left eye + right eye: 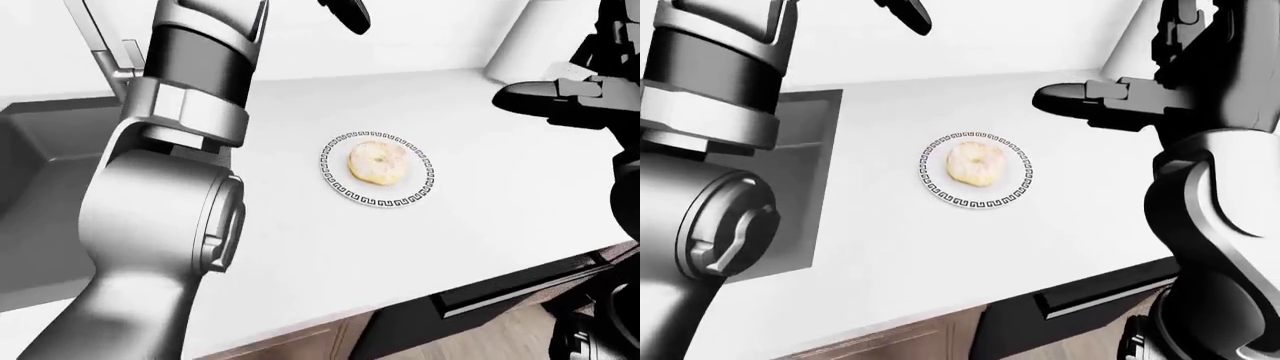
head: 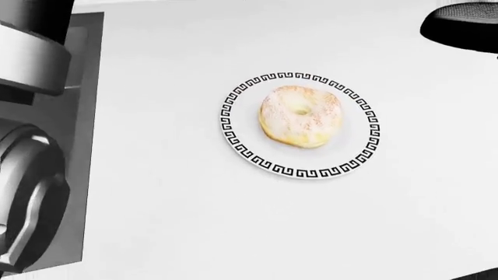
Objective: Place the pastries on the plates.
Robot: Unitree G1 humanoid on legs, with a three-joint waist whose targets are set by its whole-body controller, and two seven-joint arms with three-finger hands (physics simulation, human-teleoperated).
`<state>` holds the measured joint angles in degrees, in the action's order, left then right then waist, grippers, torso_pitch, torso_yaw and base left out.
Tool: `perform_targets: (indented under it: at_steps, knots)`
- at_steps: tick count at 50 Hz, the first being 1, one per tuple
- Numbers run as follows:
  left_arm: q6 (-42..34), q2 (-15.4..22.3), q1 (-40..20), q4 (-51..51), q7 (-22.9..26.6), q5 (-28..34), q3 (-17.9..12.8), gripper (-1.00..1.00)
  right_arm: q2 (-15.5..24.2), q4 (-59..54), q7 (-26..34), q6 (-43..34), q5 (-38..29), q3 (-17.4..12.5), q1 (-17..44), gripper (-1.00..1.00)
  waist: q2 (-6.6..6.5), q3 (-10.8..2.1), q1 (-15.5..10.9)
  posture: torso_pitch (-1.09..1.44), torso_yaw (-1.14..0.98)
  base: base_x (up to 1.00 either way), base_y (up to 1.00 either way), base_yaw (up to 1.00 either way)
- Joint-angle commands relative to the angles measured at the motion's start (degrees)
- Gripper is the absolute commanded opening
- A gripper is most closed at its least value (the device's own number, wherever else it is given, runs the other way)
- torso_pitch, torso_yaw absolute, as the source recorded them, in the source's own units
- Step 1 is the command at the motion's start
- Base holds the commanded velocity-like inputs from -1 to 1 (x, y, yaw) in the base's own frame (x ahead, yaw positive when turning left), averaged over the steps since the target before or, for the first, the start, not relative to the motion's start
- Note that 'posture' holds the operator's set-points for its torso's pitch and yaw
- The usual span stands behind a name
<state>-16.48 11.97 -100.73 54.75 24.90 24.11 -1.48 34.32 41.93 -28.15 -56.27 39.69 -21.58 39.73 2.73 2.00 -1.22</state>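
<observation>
Your left hand (image 1: 345, 13) sits at the top edge of the left-eye view, only one dark fingertip in frame, so you cannot tell how far it is spread; it touches nothing and holds nothing that shows. Your right arm (image 1: 1090, 99) hangs in the upper right of the right-eye view, dark and smooth with no separate fingers showing, well apart from the plate (image 2: 243, 149).

One doughnut (image 2: 300, 115), pale and sugar-dusted, lies flat on that one plate with the black key-pattern rim, near the middle of the head view, on the white counter (image 2: 233, 227). It sits a little toward the plate's upper side.

The head view shows the doughnut's hole and sugar plainly, but only a dark sliver of your right arm in its upper right corner. The eye views add one sink (image 1: 800, 172) at the left, one faucet (image 1: 100, 41) in the upper left of the left-eye view, and the counter's near edge.
</observation>
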Motion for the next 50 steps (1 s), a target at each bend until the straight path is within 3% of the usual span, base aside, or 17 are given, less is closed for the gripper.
perform_targets:
  at_steps: [1,4,7,8,12,21,23,24,25,26,28,34,37,41,42,48,50]
  knots:
    - [1.2,0.1,-2.2,-2.2,-0.5,0.1,-0.1,1.0,0.9,0.7,0.1,1.0,-0.7,-1.4,1.3,1.0,-0.65,-1.48,0.5,0.0,0.0,-0.39,0.0,0.0]
    - [1.2,0.2,-2.2,-2.4,-0.7,0.3,-0.1,1.0,0.7,0.9,0.3,0.9,-1.0,-1.4,1.1,1.0,0.42,-1.7,0.9,0.0,0.0,-0.4,0.0,0.0]
    - [1.2,0.2,-2.1,-2.7,-0.8,0.6,0.0,1.0,0.4,0.9,0.6,1.0,-1.6,-1.0,1.0,1.0,4.47,-1.66,0.8,0.0,0.0,-0.4,0.0,0.0]
    - [1.1,0.2,-2.2,-2.8,-0.8,0.6,0.0,1.0,0.3,0.9,0.7,1.0,-1.8,-1.0,1.0,1.0,2.76,-1.67,1.1,0.0,0.0,-0.4,0.0,0.0]
    - [-1.0,0.2,-1.4,-6.4,-0.5,0.6,-0.2,1.0,-0.5,1.1,1.2,1.2,-2.7,-0.6,0.5,1.0,3.1,-2.56,1.2,0.0,0.0,-0.4,0.0,0.0]
    - [-19.6,-0.1,9.2,-38.8,3.2,1.2,-0.4,1.0,-3.7,0.6,3.5,2.9,-6.9,1.5,-0.9,1.0,0.04,-0.2,0.3,0.0,0.0,-0.4,0.0,0.0]
    - [-20.8,0.4,10.9,-42.8,1.8,1.4,-0.8,1.0,-4.5,0.6,4.0,3.0,-7.9,2.2,-0.7,1.0,-1.51,-0.14,0.3,0.0,0.0,-0.4,0.0,0.0]
    - [-21.3,0.4,11.3,-44.2,1.1,1.0,-1.3,1.0,-4.9,0.6,4.2,3.0,-8.4,2.4,-0.8,1.0,-3.3,-0.46,0.3,0.0,0.0,-0.41,0.0,0.0]
    - [-21.8,0.8,12.3,-45.9,0.4,1.0,-1.5,1.0,-5.4,0.7,4.6,3.2,-9.0,2.6,-1.2,1.0,-6.73,-1.94,0.1,0.0,0.0,-0.4,0.0,0.0]
    - [-22.3,1.1,13.3,-47.5,-0.6,0.6,-2.2,1.0,-5.8,0.7,5.0,3.4,-9.6,2.9,-1.5,1.0,-3.13,-0.02,-0.3,0.0,0.0,-0.4,0.0,0.0]
    - [-21.6,2.1,15.2,-49.8,-3.4,0.0,-3.0,1.0,-6.9,1.0,5.6,3.6,-10.2,3.0,-1.4,1.0,-4.79,-2.58,0.4,0.0,0.0,-0.34,0.0,0.0]
    - [-24.2,4.3,24.7,-62.1,-8.4,-4.8,-4.5,1.0,-9.0,0.6,6.8,4.3,-11.5,3.6,-1.2,1.0,-2.93,1.32,1.1,0.0,0.0,0.0,0.0,0.0]
    - [-25.2,5.0,29.1,-66.1,-10.4,-7.6,-5.8,1.0,-9.9,0.7,8.1,4.7,-12.5,4.3,-2.4,1.0,-1.36,1.74,0.5,0.0,0.0,0.0,0.0,0.0]
    - [-27.3,5.1,36.0,-72.7,-12.0,-11.2,-6.2,1.0,-11.6,0.5,10.5,6.7,-13.8,5.7,-4.1,1.0,2.56,1.58,-0.6,0.0,0.0,0.0,0.0,0.0]
    - [-27.4,5.0,37.1,-73.6,-12.3,-12.3,-6.2,1.0,-12.1,0.2,10.8,7.0,-14.6,6.0,-4.3,1.0,1.4,2.19,-0.2,0.0,0.0,0.0,0.0,0.0]
    - [-29.0,5.2,45.9,-81.1,-18.9,-19.4,-8.5,1.0,-15.1,-0.6,14.0,9.2,-18.7,7.4,-6.2,1.0,-1.83,-0.23,0.8,0.0,0.0,0.0,0.0,0.01]
    - [-29.0,5.7,47.9,-82.7,-19.6,-20.5,-8.3,1.0,-16.0,-0.6,14.9,10.1,-19.2,7.2,-6.6,1.0,-2.28,0.82,0.5,0.0,0.0,0.0,0.0,0.34]
